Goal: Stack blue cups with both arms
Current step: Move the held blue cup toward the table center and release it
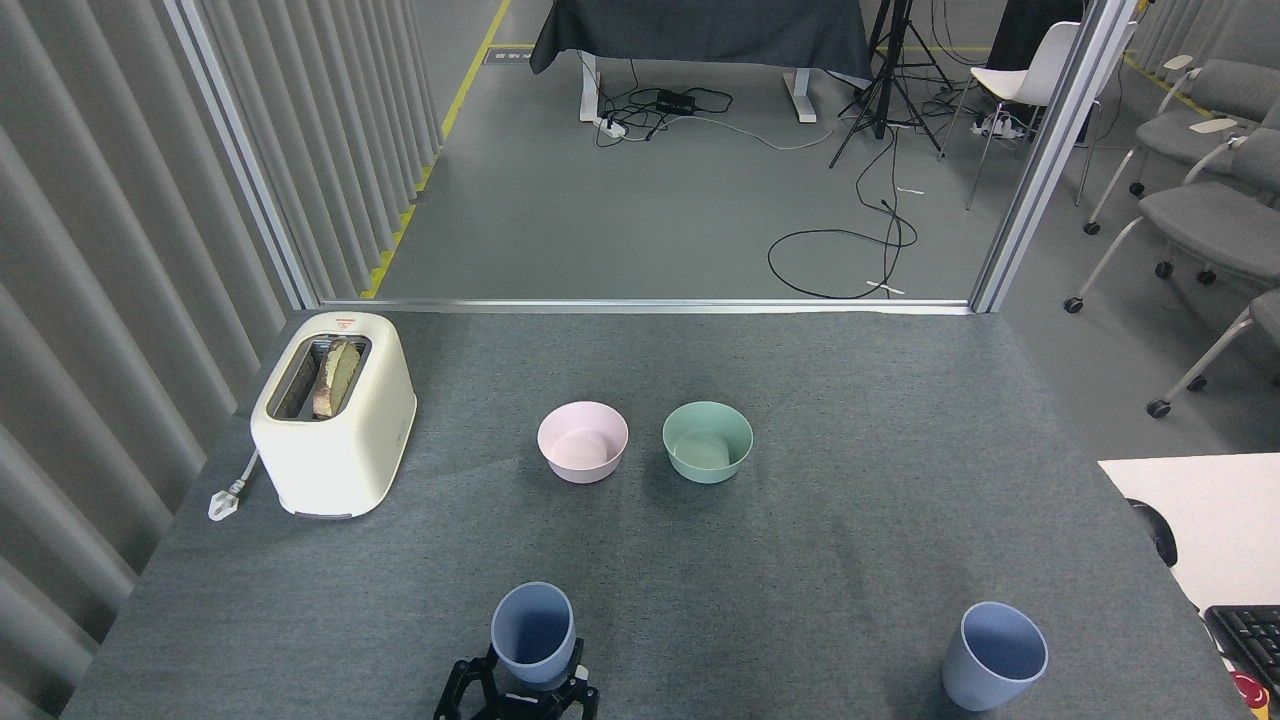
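A grey bench (850, 480) fills the lower frame, with a grey floor, cables and chairs behind it. At the bottom middle, the left gripper (520, 690) is clenched around one blue cup (533, 633). The other blue cup (993, 655) stands alone at the bottom right. No right gripper shows. The held cup could slip or bump the other cup over if it comes in crooked. A toaster (335, 415), pink bowl (583, 441) and green bowl (707, 441) sit farther up.

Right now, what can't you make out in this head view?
- Left gripper: cut off by the bottom edge; the blue cup hides its fingertips, so its grip is unclear.
- Right gripper: out of view.
- Right blue cup: base hidden by its own body.
- Keyboard: cropped by the right edge.
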`<state>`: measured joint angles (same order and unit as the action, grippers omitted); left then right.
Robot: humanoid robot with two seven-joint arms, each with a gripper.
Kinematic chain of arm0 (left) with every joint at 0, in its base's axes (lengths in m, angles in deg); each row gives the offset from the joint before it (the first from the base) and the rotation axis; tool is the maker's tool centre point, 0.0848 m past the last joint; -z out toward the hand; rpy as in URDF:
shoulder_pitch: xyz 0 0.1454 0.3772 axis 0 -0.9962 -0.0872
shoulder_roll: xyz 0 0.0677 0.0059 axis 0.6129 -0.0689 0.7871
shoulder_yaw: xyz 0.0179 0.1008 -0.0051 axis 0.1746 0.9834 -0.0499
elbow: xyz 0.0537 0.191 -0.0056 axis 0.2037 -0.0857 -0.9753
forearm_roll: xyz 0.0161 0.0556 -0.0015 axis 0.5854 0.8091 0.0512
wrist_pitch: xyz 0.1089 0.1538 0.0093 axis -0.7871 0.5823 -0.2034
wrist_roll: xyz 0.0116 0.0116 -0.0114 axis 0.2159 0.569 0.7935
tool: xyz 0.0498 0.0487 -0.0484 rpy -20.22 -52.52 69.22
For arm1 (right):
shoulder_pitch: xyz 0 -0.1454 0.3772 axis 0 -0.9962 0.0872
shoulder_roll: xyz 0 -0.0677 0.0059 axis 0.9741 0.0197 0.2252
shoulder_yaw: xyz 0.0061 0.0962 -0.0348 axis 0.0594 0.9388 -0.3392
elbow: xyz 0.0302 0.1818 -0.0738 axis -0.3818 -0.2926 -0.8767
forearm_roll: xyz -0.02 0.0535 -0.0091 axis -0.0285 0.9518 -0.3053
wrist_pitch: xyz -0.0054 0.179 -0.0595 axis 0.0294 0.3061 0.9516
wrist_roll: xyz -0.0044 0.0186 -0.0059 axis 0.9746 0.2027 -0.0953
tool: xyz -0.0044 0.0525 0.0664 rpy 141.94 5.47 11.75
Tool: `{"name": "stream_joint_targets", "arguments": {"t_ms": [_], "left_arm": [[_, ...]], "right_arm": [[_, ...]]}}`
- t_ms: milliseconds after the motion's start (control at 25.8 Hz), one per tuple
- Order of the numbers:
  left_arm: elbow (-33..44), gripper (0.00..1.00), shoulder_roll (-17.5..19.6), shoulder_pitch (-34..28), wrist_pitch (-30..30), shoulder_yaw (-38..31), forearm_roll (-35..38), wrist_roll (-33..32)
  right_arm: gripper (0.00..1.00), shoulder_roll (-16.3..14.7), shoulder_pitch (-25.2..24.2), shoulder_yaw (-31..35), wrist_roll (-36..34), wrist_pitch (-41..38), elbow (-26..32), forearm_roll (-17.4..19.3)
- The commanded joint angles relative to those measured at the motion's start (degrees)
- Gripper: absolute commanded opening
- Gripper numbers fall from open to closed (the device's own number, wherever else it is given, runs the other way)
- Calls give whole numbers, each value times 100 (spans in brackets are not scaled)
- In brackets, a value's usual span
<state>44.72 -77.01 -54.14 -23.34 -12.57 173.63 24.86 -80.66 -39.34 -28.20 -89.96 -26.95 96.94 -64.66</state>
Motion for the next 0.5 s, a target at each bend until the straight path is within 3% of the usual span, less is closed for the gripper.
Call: {"name": "stream_joint_targets", "arguments": {"t_ms": [0,155,464], "left_arm": [[-674,61,-347,580,-14,209,68,0],[-1035,61,-418,888,-5,262,68,0],[-999,61,-400,712,-5,464,226,0]], "right_arm": [[100,-7,0,13,3,2,0,0],[100,-7,0,13,3,2,0,0],[100,-7,0,-14,-6,2,-44,0]]}}
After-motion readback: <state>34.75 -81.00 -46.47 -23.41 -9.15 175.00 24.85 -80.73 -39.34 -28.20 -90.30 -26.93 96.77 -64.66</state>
